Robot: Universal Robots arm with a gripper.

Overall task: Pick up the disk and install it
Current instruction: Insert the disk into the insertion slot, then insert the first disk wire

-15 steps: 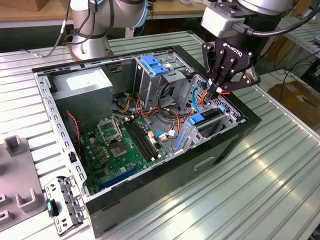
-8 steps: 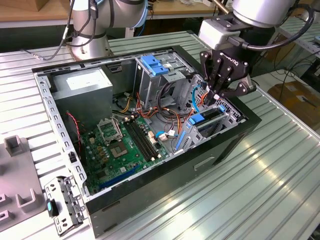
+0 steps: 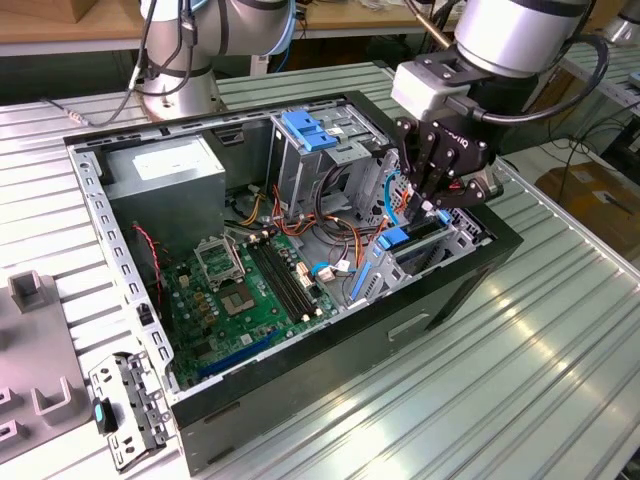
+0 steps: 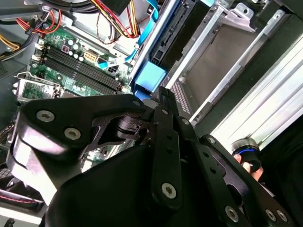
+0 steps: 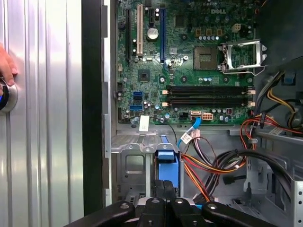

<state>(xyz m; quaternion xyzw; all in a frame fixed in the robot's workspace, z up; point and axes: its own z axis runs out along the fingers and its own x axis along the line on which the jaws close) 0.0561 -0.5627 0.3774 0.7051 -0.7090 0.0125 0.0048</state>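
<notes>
The disk [image 3: 420, 237] sits on edge in the metal drive bay [image 3: 462, 240] at the open computer case's corner, on the exterior view's right. Its blue side rail [image 3: 393, 239] faces the motherboard. My gripper [image 3: 428, 205] hangs straight over it, fingers drawn together, tips down at the disk's upper edge. In the first wrist view the fingertips [image 5: 158, 189] meet just behind the disk's blue end piece [image 5: 167, 168]. The second wrist view shows the gripper [image 4: 163, 97] touching that blue end piece [image 4: 152, 78], with the disk's dark body [image 4: 174, 33] running along the bay.
A grey power-supply box [image 3: 165, 170] and a metal cage with a blue top [image 3: 310, 130] fill the case's far side. The motherboard [image 3: 250, 290] and loose cables [image 5: 213, 165] lie beside the bay. A person's hand [image 5: 5, 66] rests by a round button [image 5: 5, 97] on the ribbed table.
</notes>
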